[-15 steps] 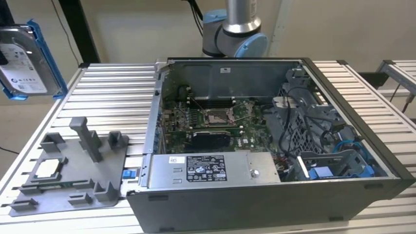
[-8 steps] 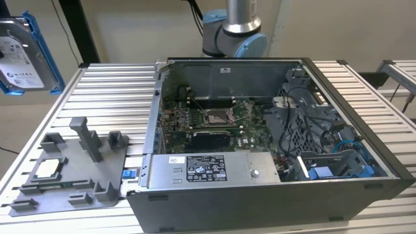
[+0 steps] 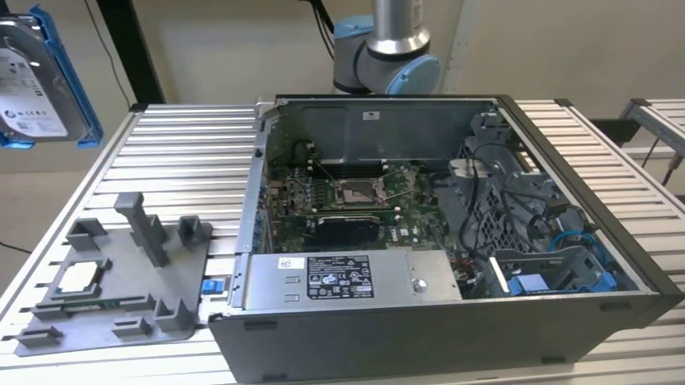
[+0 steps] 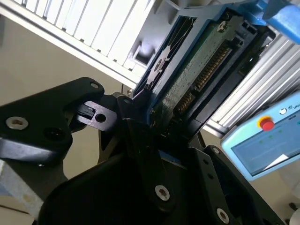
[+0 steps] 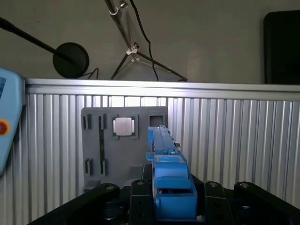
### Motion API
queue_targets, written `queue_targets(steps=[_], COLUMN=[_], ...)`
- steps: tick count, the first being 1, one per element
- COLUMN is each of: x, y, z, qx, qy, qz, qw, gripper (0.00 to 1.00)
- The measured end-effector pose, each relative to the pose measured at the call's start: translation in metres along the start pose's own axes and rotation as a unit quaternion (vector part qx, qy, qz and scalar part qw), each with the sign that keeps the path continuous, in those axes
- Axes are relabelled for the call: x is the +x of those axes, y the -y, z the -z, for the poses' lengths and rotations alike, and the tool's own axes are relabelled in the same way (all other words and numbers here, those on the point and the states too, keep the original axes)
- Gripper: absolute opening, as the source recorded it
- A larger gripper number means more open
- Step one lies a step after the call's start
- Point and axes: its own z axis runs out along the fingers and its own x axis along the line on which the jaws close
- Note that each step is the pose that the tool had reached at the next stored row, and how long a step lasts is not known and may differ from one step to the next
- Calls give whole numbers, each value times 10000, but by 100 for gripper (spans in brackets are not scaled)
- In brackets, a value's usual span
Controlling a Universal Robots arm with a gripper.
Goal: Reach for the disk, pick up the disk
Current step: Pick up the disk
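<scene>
**Desk:** Black metal pincer (image 5: 172, 193), closest to the lens in both wrist views. Is it gripping anything?

**Photographer:** It is closed tight on the disk (image 5: 165, 149), a flat silver-grey metal hard drive edged by a bright blue plastic frame. In the first wrist view the blue frame runs edge-on out of the pincer's grip. In the second wrist view the disk (image 4: 197, 77) shows its green circuit-board face, with the jaws pressed against it from both sides.

**Desk:** And where does the drive sit in the wider shot?

**Photographer:** The disk (image 3: 38, 76) hangs high at the exterior view's left, its white label towards the camera. It is well above the ribbed aluminium worktop (image 3: 192, 160) and touches nothing on it.

**Desk:** What lies below?

**Photographer:** Down on the worktop is a grey plastic fixture tray (image 3: 118, 281) with a small square silver chip (image 3: 80, 278) seated in it. Just beside the tray stands an open grey metal computer case (image 3: 450, 241), its green board and cables exposed.

**Desk:** So how far along is the job?

**Photographer:** By my reading, both halves are done. The reach is over, and the disk is grasped and off the worktop. Nothing of the task looks left to do.
</scene>
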Motion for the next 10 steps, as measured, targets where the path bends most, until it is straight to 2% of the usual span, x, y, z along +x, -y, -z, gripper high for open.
queue_targets(steps=[10], x=[0], y=[-1], z=[99], qx=[0], qy=[0], qz=[0], qw=[10000], gripper=[0])
